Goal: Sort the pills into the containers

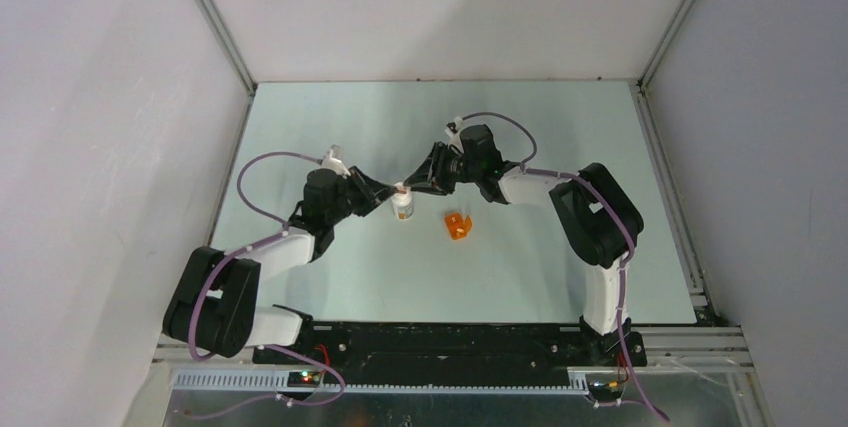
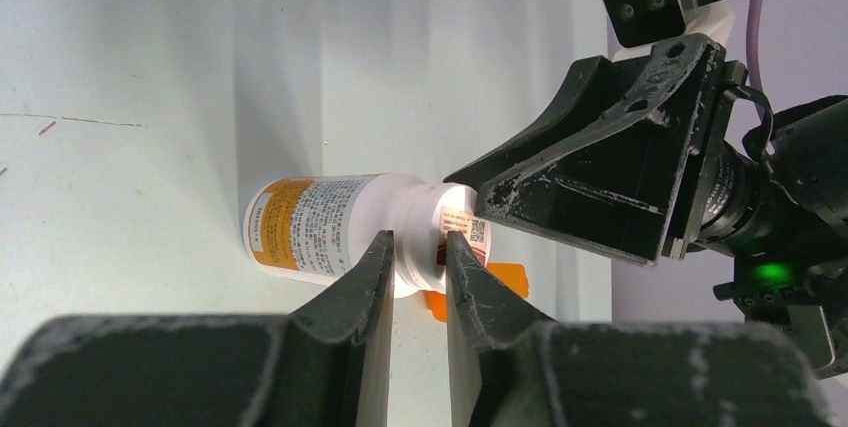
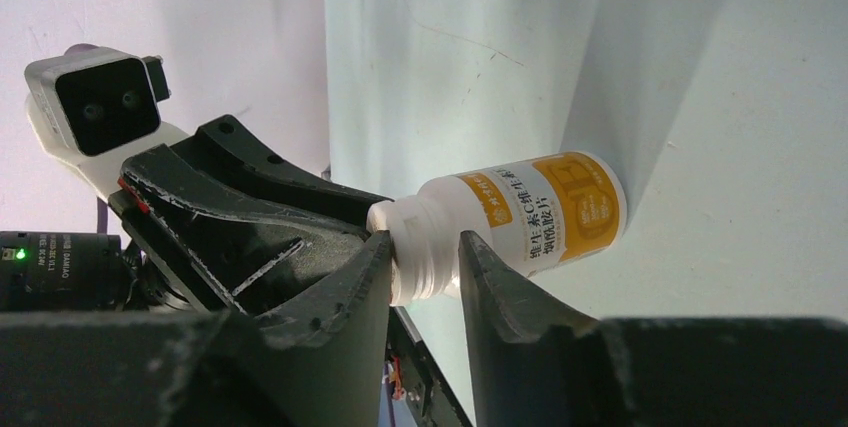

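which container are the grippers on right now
The white pill bottle: the left gripper clamps its cap and the right gripper straddles its cap end. The orange cup sits apart on the table, untouched.

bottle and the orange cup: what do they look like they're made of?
Pill bottle: likely opaque white plastic, smooth with a soft sheen; its label looks like printed paper or film. Orange cup: probably translucent plastic, since it glows bright orange; too small to tell the finish.

Orange-labelled white bottle [image 1: 402, 205], orange cup [image 1: 457, 225], seemingly pale-green table [image 1: 400, 282].
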You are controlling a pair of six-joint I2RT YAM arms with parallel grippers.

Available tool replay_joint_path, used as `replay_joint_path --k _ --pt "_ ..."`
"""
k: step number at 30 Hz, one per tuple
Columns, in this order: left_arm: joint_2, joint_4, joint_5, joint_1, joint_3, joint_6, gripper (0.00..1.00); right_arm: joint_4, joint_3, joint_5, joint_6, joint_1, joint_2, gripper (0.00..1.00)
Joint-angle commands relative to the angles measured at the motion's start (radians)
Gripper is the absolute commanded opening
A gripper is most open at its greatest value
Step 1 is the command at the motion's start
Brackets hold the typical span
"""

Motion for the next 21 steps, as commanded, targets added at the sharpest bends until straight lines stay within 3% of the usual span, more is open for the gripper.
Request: replay_joint_path --k 1,9,21 --pt "0.048 -0.261 -0.035 -0.018 -0.037 0.055 0.0 -0.127 0.007 -0.006 -0.035 0.03 -0.05 0.39" --pt "0.04 -0.272 -0.052 -0.018 -0.034 0.055 0.0 -0.24 0.006 0.007 0.047 0.026 -0.092 0.48" --pt "0.047 -0.256 -0.038 -0.018 -0.039 0.05 0.0 -0.12 0.006 0.015 0.152 0.026 -0.038 0.42"
